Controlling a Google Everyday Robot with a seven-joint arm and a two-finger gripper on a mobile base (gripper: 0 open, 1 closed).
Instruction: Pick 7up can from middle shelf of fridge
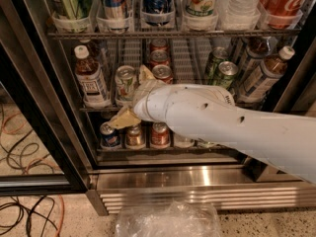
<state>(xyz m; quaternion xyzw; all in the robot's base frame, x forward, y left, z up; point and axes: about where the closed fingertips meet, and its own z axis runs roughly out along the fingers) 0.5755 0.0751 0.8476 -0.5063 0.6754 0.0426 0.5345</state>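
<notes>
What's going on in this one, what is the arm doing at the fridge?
The robot's arm reaches into the fridge at the middle shelf. Its gripper is at the 7up can, which stands near the shelf's front left beside a tea bottle. The fingers are spread, one by the can's right side and one low in front. The can is not yet lifted.
</notes>
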